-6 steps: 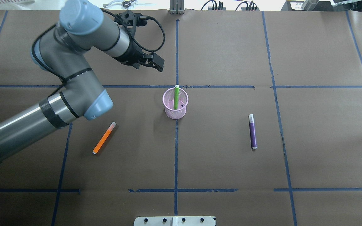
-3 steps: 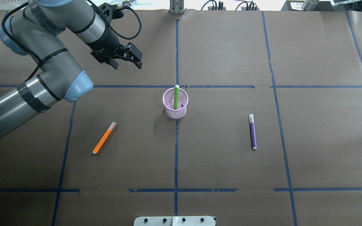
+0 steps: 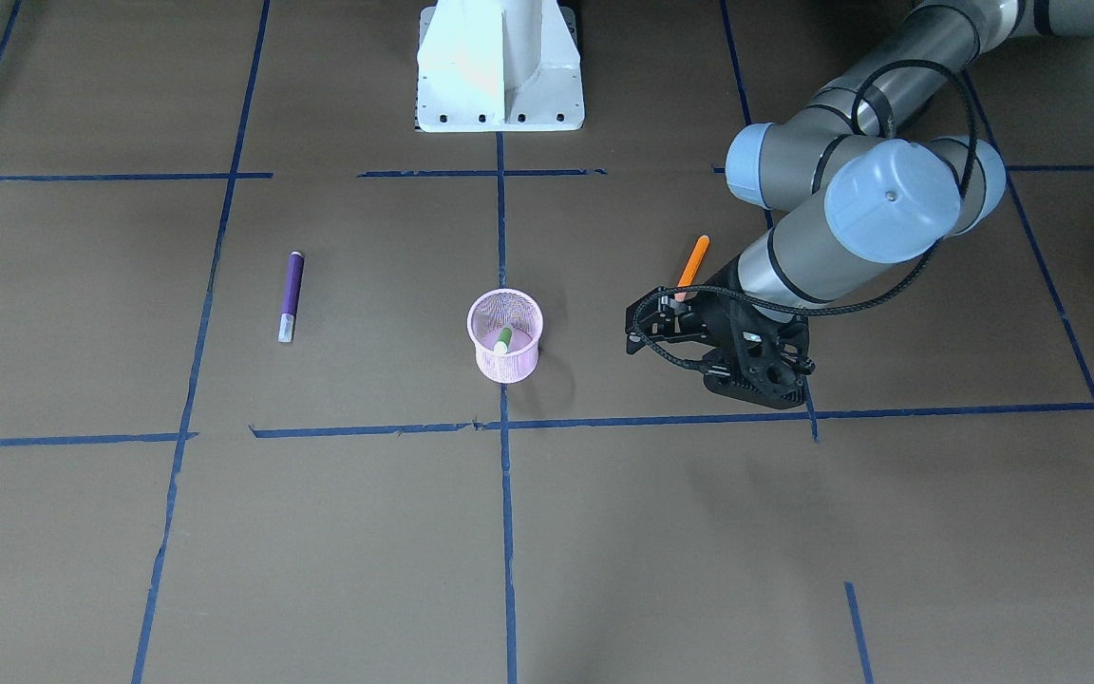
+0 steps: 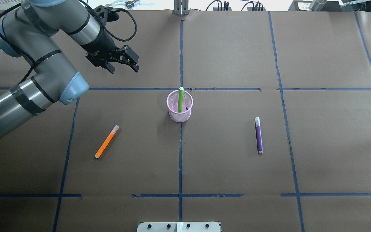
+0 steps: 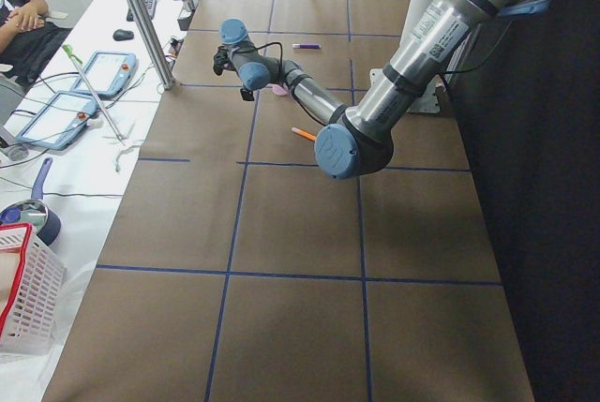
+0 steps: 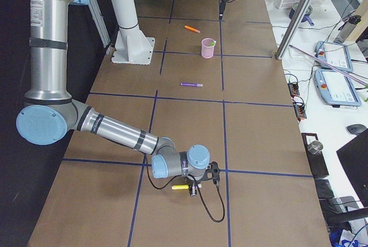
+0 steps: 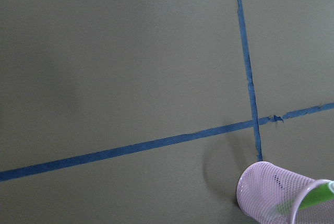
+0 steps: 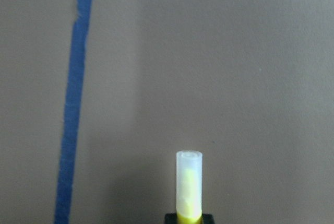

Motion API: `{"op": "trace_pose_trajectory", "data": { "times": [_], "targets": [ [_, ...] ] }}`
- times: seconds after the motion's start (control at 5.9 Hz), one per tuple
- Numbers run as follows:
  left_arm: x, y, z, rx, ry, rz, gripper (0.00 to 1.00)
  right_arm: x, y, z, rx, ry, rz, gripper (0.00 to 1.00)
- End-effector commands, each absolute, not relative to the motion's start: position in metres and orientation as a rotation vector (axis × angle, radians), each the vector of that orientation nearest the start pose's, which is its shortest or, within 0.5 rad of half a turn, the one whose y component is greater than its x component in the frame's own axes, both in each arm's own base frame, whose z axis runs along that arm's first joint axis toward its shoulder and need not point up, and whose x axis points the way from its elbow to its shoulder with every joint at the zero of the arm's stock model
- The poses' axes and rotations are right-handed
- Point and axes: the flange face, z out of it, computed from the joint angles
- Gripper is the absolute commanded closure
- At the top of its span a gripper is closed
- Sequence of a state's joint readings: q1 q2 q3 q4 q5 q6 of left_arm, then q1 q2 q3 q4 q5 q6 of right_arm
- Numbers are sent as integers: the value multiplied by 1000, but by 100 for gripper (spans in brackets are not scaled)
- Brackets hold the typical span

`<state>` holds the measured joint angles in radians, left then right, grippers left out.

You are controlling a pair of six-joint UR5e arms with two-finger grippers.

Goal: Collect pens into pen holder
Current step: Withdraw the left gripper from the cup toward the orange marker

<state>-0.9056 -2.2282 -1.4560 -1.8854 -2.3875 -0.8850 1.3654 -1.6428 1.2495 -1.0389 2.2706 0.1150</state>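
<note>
The pink mesh pen holder point(image 4: 173, 116) point(image 3: 507, 365) stands at the table's middle with a green pen point(image 4: 181, 100) point(image 3: 502, 339) upright in it. An orange pen point(image 4: 107, 141) point(image 3: 695, 259) lies to its left and a purple pen point(image 4: 259, 137) point(image 3: 292, 290) to its right. My left gripper point(image 4: 123, 68) hovers open and empty, beyond and left of the holder. The left wrist view catches the holder point(image 7: 261, 192) at its lower right corner. Low over the table's right end, my right gripper point(image 6: 197, 188) is shut on a yellow pen point(image 8: 188, 187) point(image 6: 180, 187).
The white robot base point(image 3: 499, 66) point(image 4: 179, 226) stands at the near middle edge. Blue tape lines point(image 4: 181, 54) cross the brown table cover. Beyond the far edge are tablets point(image 5: 108, 72), cables and a white basket point(image 5: 23, 294); a person point(image 5: 23, 13) sits there.
My left arm has swung left, carrying its open gripper away from the pen holder. The pens and the holder have not moved.
</note>
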Motion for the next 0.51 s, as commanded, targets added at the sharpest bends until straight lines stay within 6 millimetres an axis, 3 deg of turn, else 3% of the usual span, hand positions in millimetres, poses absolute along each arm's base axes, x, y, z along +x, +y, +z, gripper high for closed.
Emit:
{"op": "trace_pose_trajectory", "data": {
  "times": [0.0,0.17,0.34],
  "targets": [
    [390,-588,273,21,1025,236,0,-28,-479,714,181,-730,-189,100],
    [403,-568,270,76,987,282,0,-29,-491,662,264,-746,-185,100],
    [425,-519,294,139,907,324,0,-34,-512,604,319,-775,-142,100]
  ]
}}
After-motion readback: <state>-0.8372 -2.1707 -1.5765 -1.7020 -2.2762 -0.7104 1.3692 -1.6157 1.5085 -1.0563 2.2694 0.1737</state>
